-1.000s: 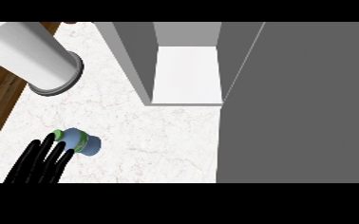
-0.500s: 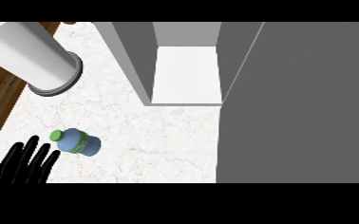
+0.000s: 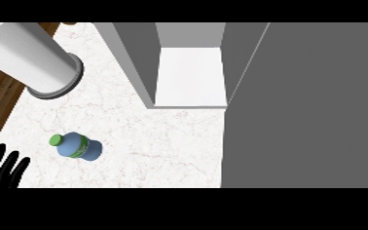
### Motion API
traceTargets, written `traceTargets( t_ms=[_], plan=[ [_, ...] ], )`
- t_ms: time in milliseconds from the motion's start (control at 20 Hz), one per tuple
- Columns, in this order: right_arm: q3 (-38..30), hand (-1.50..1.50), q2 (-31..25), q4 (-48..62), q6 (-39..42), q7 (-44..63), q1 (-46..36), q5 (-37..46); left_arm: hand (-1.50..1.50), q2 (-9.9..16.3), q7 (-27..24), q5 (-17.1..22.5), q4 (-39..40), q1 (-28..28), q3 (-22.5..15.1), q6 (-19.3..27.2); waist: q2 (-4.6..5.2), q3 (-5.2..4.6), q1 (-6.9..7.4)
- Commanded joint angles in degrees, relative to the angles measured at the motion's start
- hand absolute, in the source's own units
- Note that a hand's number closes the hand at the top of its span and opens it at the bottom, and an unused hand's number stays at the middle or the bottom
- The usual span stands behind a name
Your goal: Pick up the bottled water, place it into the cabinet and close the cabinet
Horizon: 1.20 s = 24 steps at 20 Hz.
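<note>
Only the fingertips of the left hand [image 3: 10, 168] show, at the lower left corner of the head view; they stand straight and slightly spread, holding nothing, and the palm and forearm are cut off by the frame. The right hand is not in sight.

Just right of those fingers, apart from them, the bottled water [image 3: 78, 146] sits on the counter [image 3: 155, 148], its green cap [image 3: 56, 140] toward the left (whether it stands or lies tilted is hard to judge from this steep angle).

Pale marbled counter lies open between the bottle and the cabinet [image 3: 188, 75], whose white inner floor shows between grey walls. The grey cabinet door [image 3: 298, 107] fills the right side, its far end cut off. A large white cylinder [image 3: 36, 61] leans in at upper left, partly out of frame, beside a strip of brown wood [image 3: 9, 97].
</note>
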Motion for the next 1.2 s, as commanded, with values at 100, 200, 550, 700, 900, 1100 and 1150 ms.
traceTargets(
  t_ms=[100,200,550,700,900,1100,1150],
  plan=[
    [-4.95,-1.50,-0.95,-9.62,1.57,2.64,4.38,-12.07,-1.50,1.27,-2.51,6.79,3.14,-0.63,6.76,-3.53,0.21,0.00,-0.41],
    [-3.38,-1.50,0.46,-12.15,1.80,2.26,7.56,-12.00,-1.50,0.36,-3.76,6.78,5.23,-1.26,7.09,-3.41,0.09,-0.02,-1.01],
    [-4.15,-1.50,0.22,-9.72,2.96,1.36,6.82,-13.10,-1.50,2.26,-9.55,0.54,16.12,-7.74,7.88,-6.52,0.40,-0.03,-0.94],
    [-5.62,-1.50,-0.44,-9.60,6.48,-1.49,9.81,-14.28,-1.50,4.55,-8.17,3.72,21.99,-11.88,10.83,-7.17,0.34,-0.02,-1.68],
    [-5.06,-1.50,0.53,-4.65,6.56,-3.42,7.19,-12.53,-1.50,5.19,-15.49,1.88,31.33,-13.36,12.64,-10.96,0.43,-0.02,-0.77],
    [-3.01,-1.50,0.75,-11.43,6.44,-1.49,10.93,-12.75,-1.50,4.57,-17.27,-2.75,39.54,-19.77,12.63,-7.20,0.43,-0.09,-1.88],
    [-3.75,-1.50,0.78,-10.77,6.91,-1.89,12.08,-13.49,-1.50,4.86,-17.07,-2.97,38.95,-19.92,13.41,-6.56,0.39,-0.03,-1.46]
  ],
)
